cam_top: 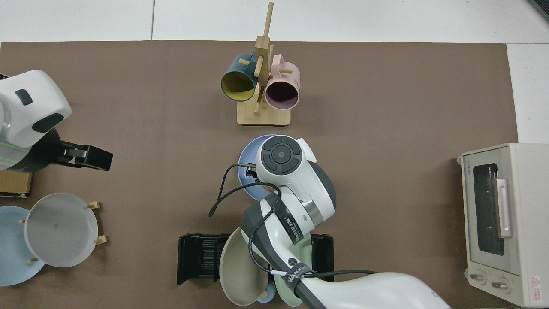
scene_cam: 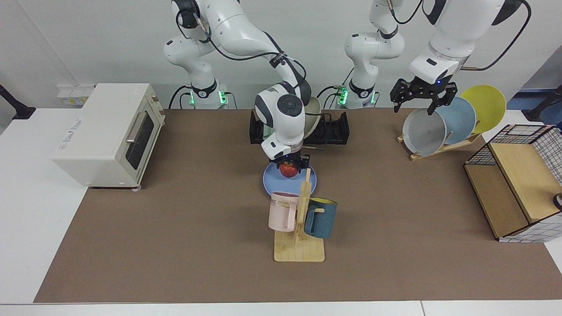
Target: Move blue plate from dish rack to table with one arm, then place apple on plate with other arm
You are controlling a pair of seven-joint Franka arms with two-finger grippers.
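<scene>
The blue plate (scene_cam: 273,181) lies flat on the brown table (scene_cam: 175,228), just behind the mug stand. My right gripper (scene_cam: 289,166) reaches down over the plate's middle and is open around the red apple (scene_cam: 288,170), which sits at or just above the plate's surface. From above, the right arm's wrist hides the apple, and only the plate's rim (cam_top: 248,151) shows. The black dish rack (scene_cam: 334,128) stands behind, still holding a beige plate (cam_top: 240,266). My left gripper (scene_cam: 417,102) hangs open and empty above the grey plate (scene_cam: 422,132).
A wooden mug stand (scene_cam: 299,250) with a pink mug (scene_cam: 282,211) and a teal mug (scene_cam: 320,218) stands close in front of the blue plate. A toaster oven (scene_cam: 107,134), a slanted wooden plate rack (scene_cam: 443,147) and a wire basket (scene_cam: 520,184) flank the mat.
</scene>
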